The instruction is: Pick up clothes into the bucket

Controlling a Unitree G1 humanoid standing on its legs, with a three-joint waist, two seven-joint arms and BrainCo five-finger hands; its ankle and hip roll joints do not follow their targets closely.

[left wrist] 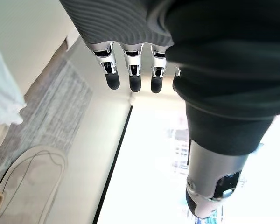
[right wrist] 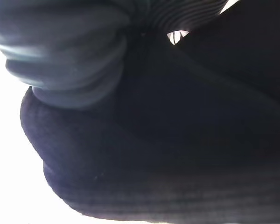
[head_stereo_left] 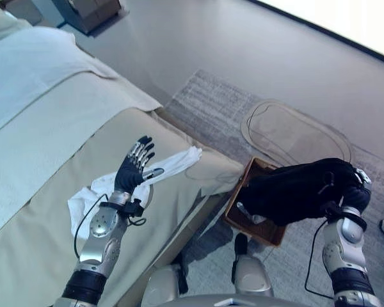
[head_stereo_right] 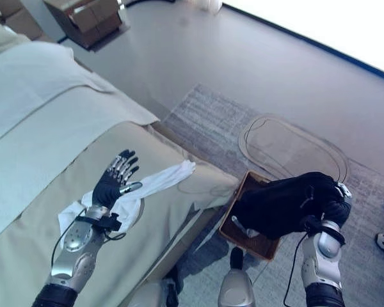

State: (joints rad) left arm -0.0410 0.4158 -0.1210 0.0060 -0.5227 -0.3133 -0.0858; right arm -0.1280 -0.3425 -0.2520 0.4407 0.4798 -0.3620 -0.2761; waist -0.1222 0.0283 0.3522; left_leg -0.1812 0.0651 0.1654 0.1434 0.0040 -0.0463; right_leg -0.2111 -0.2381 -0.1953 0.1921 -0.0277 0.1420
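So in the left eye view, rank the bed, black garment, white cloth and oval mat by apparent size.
1. bed
2. and 3. oval mat and black garment look alike; not ranked.
4. white cloth, partly hidden under the left hand.

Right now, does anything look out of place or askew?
The black garment in the right hand drapes across the brown basket's rim, its far end inside. A white cloth lies crumpled on the bed, under the open left hand.

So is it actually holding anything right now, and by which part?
The right hand holds a black garment by one end, above the brown basket. The left hand is open, holding nothing.
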